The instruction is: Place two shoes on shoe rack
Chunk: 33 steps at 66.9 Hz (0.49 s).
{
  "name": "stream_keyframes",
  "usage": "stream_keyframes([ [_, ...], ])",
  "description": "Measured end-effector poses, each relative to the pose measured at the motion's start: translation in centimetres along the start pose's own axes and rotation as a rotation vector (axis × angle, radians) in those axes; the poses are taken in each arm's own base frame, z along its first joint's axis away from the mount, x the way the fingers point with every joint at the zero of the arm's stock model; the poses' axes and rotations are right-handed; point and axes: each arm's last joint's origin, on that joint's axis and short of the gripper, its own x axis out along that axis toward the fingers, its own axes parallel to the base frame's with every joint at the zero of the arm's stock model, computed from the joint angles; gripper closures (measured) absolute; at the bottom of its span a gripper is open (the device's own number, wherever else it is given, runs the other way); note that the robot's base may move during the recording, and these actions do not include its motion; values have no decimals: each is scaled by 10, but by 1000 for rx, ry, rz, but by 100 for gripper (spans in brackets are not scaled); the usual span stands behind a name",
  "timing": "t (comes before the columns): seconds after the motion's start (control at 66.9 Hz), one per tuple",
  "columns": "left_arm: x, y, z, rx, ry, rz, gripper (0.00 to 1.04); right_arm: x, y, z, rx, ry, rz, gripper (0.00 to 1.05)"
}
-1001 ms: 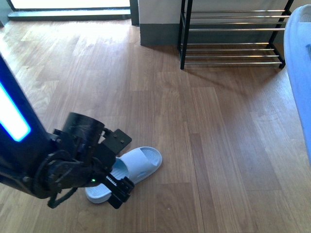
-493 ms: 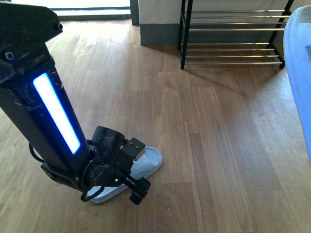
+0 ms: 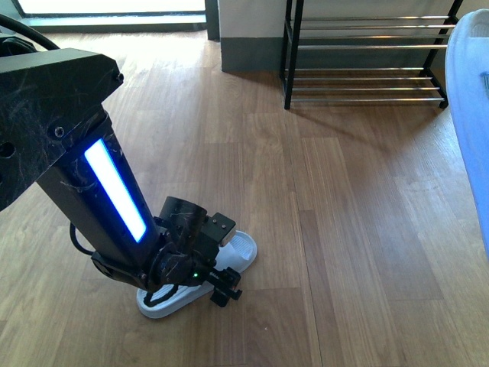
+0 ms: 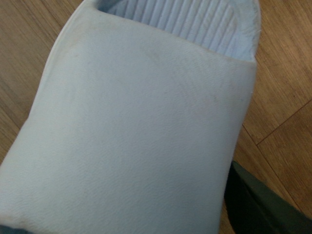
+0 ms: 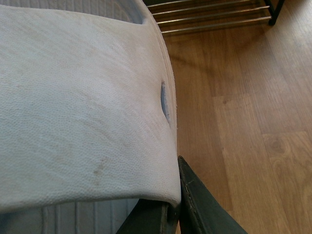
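Since no shoe lies on the shelves that show, I judge the task begun but less than half done. Entries follow.

Item 1, first slide (image 3: 241,248): pale blue, open toe, flat on the wood floor (image 3: 344,229), near me and well apart from the rack. Its toe end shows past my left arm, and the heel end shows on the other side of it. In the left wrist view its broad strap fills the picture.

Item 2, left gripper (image 3: 216,284): down at the first slide, over its strap. One dark finger (image 4: 258,204) shows just beside the strap's edge. I cannot tell whether I have clamped on it, as the jaws are hidden in the front view.

Item 3, second slide (image 3: 467,107): the same pale blue, up off the floor on my right, large at the edge of the front view.

Item 4, right gripper (image 5: 178,209): grasping the second slide at the strap, by my judgement. The shoe hangs in the air close under that wrist camera, with a finger against its edge.

Item 5, rack (image 3: 359,74): black frame, silver bars, by the far wall, ahead and to the right.

Outstanding: lift the first slide, once it is surely held, carry both slides to the rack, and set each on a shelf.
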Motion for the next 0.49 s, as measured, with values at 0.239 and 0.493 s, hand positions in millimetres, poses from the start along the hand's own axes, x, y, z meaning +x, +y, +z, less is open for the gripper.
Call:
stream_keyframes([
  [0.239, 1, -3, 1, -8, -9, 0, 80, 0, 0, 0, 0, 0, 0, 103],
  [0.493, -17, 2, 4, -60, -31, 112, 103, 0, 0, 0, 0, 0, 0, 103],
])
